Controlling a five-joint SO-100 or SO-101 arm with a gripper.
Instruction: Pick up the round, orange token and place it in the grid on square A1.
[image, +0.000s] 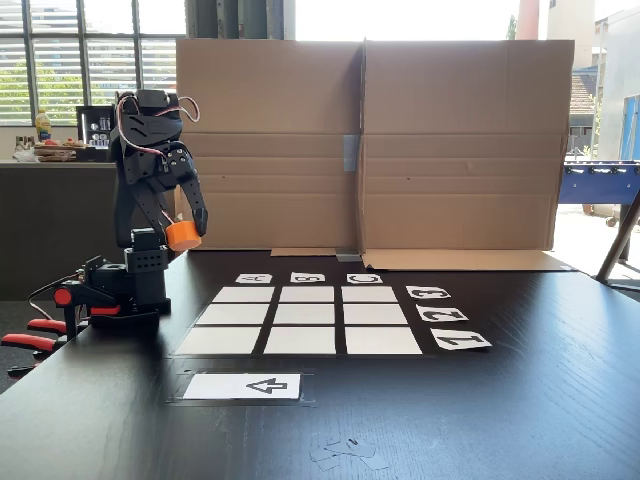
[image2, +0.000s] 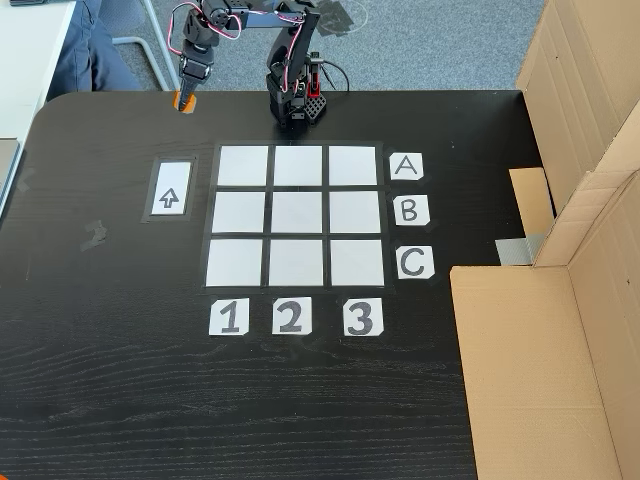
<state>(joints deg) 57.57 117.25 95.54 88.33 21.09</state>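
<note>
My gripper (image: 184, 228) is shut on the round orange token (image: 183, 237), holding it in the air beside the arm's base, to the left of the grid (image: 300, 296) in this fixed view. From above, the gripper (image2: 187, 92) and token (image2: 185, 100) hang near the table's far edge, beyond the arrow card and up-left of the grid (image2: 271, 216). Square A1 is the near-left corner cell (image: 218, 340), which is the top-left cell (image2: 242, 165) seen from above. It is bare, as are all the other cells.
A white card with a black arrow (image2: 170, 188) lies beside the grid's column 1. The arm's base (image2: 297, 105) stands behind row A. Cardboard walls (image: 365, 145) close off the back, with a cardboard sheet (image2: 530, 370) on the table. Scraps of clear tape (image: 345, 452) lie near the front edge.
</note>
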